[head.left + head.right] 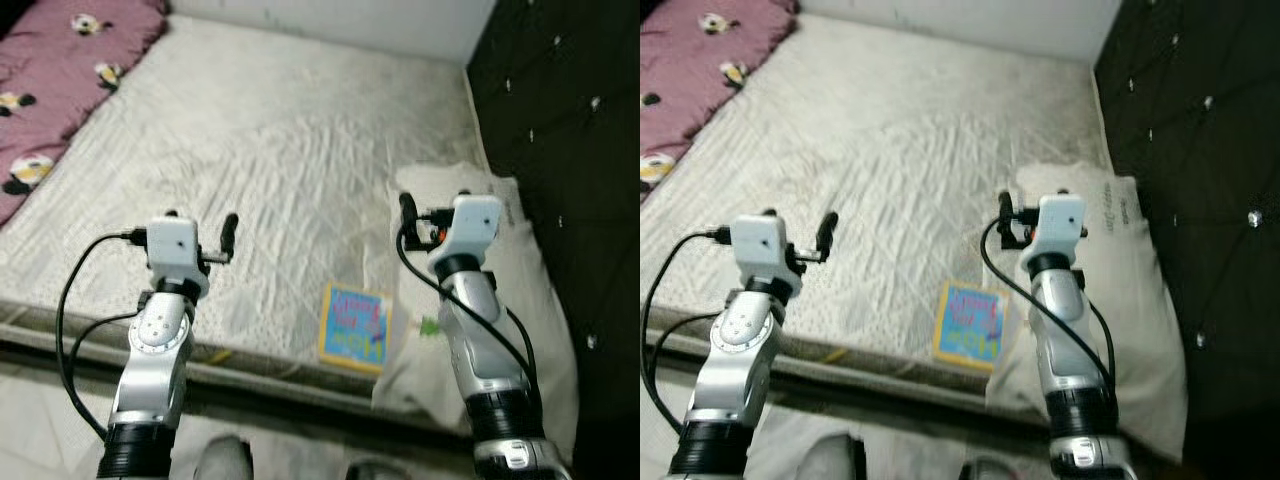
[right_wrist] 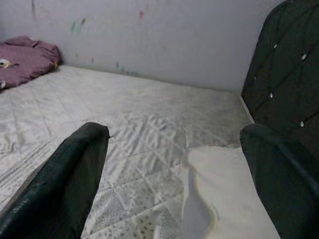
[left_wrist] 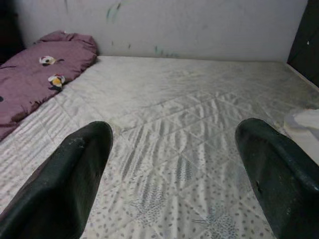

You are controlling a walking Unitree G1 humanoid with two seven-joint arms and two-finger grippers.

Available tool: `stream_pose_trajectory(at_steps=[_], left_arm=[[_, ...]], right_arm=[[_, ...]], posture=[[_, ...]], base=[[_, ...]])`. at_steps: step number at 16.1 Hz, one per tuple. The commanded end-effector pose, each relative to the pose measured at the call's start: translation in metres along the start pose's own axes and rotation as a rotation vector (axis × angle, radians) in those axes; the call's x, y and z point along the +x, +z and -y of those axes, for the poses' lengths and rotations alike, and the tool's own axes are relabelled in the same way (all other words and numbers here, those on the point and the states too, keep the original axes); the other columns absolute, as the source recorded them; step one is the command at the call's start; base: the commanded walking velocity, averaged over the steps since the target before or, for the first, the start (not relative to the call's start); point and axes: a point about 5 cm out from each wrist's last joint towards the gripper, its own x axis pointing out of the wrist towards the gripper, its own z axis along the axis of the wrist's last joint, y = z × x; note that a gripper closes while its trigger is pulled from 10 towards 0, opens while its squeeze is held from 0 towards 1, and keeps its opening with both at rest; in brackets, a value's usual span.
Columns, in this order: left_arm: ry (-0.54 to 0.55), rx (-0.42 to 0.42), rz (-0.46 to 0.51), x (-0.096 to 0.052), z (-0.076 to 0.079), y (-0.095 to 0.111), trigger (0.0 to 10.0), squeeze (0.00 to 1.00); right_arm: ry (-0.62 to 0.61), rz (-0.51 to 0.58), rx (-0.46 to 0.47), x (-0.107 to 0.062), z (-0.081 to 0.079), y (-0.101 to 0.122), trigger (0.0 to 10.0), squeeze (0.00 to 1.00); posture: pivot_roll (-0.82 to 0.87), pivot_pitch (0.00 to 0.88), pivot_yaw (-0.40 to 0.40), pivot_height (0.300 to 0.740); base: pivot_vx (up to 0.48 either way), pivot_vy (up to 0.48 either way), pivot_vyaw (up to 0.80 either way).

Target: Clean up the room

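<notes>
A colourful square book lies flat on the white quilted mattress, close to its front edge and between my two arms. My left gripper is raised over the mattress to the left of the book, open and holding nothing; its fingers stand wide apart in the left wrist view. My right gripper hovers beyond and to the right of the book, by the edge of a white pillow. It is open and holds nothing, as the right wrist view confirms.
A purple blanket with cartoon prints is bunched at the far left of the bed. A black tufted headboard runs along the right side, and a pale wall closes the far end. The bed's front edge lies just before me.
</notes>
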Motion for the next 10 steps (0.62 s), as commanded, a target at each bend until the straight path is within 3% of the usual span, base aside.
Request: stream_pose_trajectory(at_steps=[1,4,8,10], left_arm=[[-0.004,-0.003,-0.014,-0.004,0.002,-0.001,10.0,0.0],[-0.052,-0.064,-0.011,-0.007,0.014,0.006,10.0,0.0],[-0.062,-0.077,-0.012,-0.002,0.015,0.009,10.0,0.0],[-0.063,-0.083,-0.016,0.0,0.015,0.01,10.0,0.0]], right_arm=[[-0.024,-0.028,-0.001,-0.006,0.006,-0.005,10.0,0.0],[-0.066,-0.061,0.008,-0.017,0.014,-0.012,10.0,0.0],[-0.08,-0.074,0.017,-0.022,0.012,-0.01,10.0,0.0],[-0.081,-0.085,0.023,-0.024,0.014,-0.012,10.0,0.0]], posture=[[0.01,0.0,-0.077,0.74],[0.0,0.0,-0.062,0.74],[-0.03,0.0,-0.056,0.74],[-0.02,0.0,-0.06,0.74]], base=[[0.0,0.0,0.0],[0.0,0.0,0.0],[0.0,0.0,0.0],[0.0,0.163,-0.8]])
